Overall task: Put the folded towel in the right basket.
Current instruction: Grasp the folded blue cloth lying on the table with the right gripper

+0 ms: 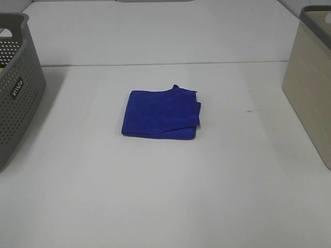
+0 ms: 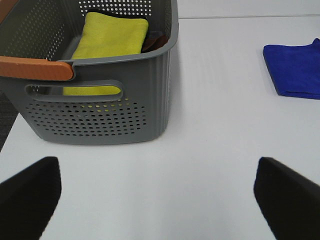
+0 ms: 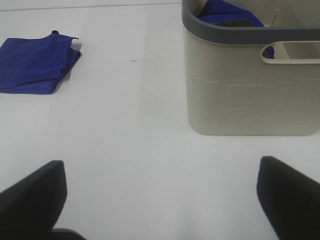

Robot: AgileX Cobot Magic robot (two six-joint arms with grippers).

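A folded blue towel (image 1: 161,114) lies flat on the white table (image 1: 165,196) near its middle; it also shows in the left wrist view (image 2: 296,69) and the right wrist view (image 3: 36,63). The right basket (image 1: 313,82) is beige with a grey rim at the table's right edge; in the right wrist view (image 3: 252,87) it holds blue cloth. My left gripper (image 2: 160,200) and right gripper (image 3: 160,200) are both open and empty, held well above the table's near side, well away from the towel. Neither arm shows in the high view.
A grey perforated basket (image 1: 15,88) stands at the left edge; the left wrist view (image 2: 100,107) shows a yellow towel (image 2: 110,42) in it and an orange handle (image 2: 35,68).
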